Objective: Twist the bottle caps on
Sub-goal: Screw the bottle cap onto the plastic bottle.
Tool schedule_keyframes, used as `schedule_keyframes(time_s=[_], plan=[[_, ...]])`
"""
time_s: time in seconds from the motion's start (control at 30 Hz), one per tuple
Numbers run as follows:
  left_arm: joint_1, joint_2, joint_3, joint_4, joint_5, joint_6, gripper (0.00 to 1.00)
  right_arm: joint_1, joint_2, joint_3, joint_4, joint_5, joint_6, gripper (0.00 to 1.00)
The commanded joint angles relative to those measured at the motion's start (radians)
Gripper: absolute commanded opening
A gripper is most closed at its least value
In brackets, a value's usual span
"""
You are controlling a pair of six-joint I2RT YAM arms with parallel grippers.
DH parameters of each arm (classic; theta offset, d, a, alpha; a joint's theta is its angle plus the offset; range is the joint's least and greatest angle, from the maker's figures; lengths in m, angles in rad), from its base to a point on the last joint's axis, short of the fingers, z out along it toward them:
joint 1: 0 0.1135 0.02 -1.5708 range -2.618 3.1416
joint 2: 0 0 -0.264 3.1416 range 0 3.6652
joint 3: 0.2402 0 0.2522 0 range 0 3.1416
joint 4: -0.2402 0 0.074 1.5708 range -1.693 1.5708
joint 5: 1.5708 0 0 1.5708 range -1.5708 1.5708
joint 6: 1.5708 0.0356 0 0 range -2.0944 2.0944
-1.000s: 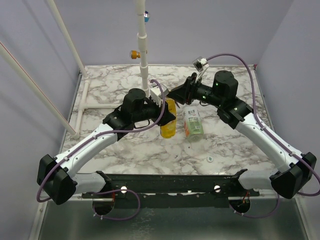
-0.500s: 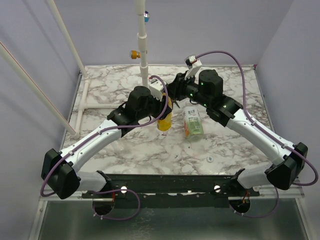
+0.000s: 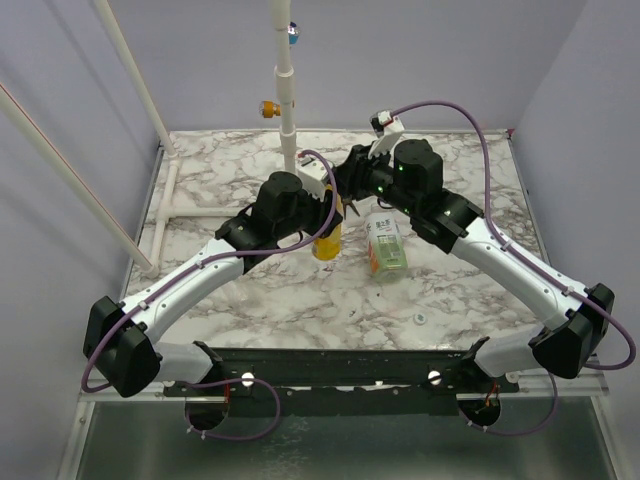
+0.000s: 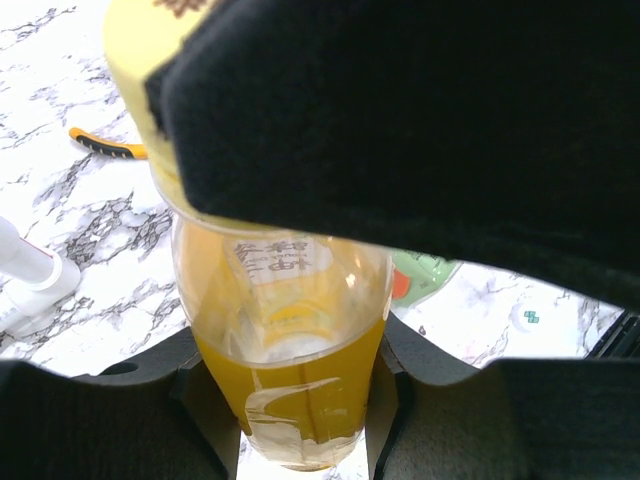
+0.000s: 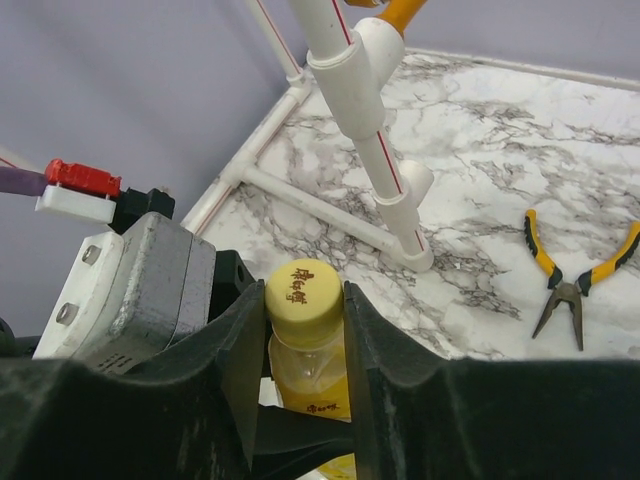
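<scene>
L gripper is clamped on the yellow bottle, low on its body, w/ fingers pressed to both sides. Bottle is upright and part full of orange-yellow liquid. Can't tell if its base touches the marble table.

R gripper sits at the top of that bottle, narrow, jaws pinching the yellow cap from both sides. Cap is on the neck, printed top facing up. How far it's threaded: can't tell.

Everything else w.r.t. the yellow bottle:
- Clear bottle w/ green-white label lies on its side just to the R in top view, not touching. Its neck end points to the far side, by the R arm. Capped or not: can't tell.
- Whitish cap is loose on the marble, well apart to the near-R, past the clear bottle.
- White PVC post stands just behind the bottle on the far side, w/ an orange fitting higher up on it.
- Yellow-handled pliers lie flat on the marble beyond the bottle, R of the post's foot in R wrist view, handles spread.
</scene>
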Motion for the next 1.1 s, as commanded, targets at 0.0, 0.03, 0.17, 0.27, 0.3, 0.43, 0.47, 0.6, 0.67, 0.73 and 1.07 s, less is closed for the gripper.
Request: schedule_keyframes(time_s=[0.0, 0.03, 0.17, 0.27, 0.3, 0.43, 0.47, 0.6, 0.67, 0.73, 1.07], plan=[[0.024, 0.007, 0.016, 0.053, -0.106, -0.020, 0.00, 0.041, -0.023, 0.016, -0.117, -0.030, 0.026, 0.38], [0.024, 0.005, 0.013, 0.052, -0.104, -0.019, 0.00, 0.042, -0.027, 0.016, -0.115, -0.026, 0.027, 0.38], [0.024, -0.004, -0.004, 0.052, -0.098, -0.012, 0.00, 0.041, -0.047, 0.015, -0.103, -0.038, 0.031, 0.44], [0.024, -0.012, -0.013, 0.051, -0.088, -0.010, 0.00, 0.041, -0.054, 0.016, -0.109, -0.036, 0.032, 0.47], [0.024, -0.015, -0.016, 0.052, -0.088, -0.006, 0.00, 0.041, -0.059, 0.014, -0.109, -0.035, 0.035, 0.48], [0.024, -0.035, -0.031, 0.052, -0.040, 0.003, 0.00, 0.040, -0.082, 0.010, -0.123, -0.017, 0.039, 0.52], [0.024, -0.041, -0.034, 0.052, -0.025, 0.007, 0.00, 0.040, -0.088, 0.008, -0.130, -0.011, 0.037, 0.54], [0.028, -0.077, -0.055, 0.047, 0.096, 0.030, 0.00, 0.035, -0.136, -0.023, -0.143, 0.006, 0.026, 0.69], [0.030, -0.099, -0.069, 0.047, 0.157, 0.035, 0.00, 0.003, -0.157, -0.040, -0.151, -0.055, 0.014, 0.74], [0.032, -0.124, -0.084, 0.047, 0.225, 0.046, 0.00, -0.060, -0.177, -0.063, -0.149, -0.139, 0.012, 0.76], [0.042, -0.198, -0.141, 0.087, 0.632, 0.009, 0.00, -0.311, -0.214, -0.187, 0.121, -0.846, 0.084, 0.87]])
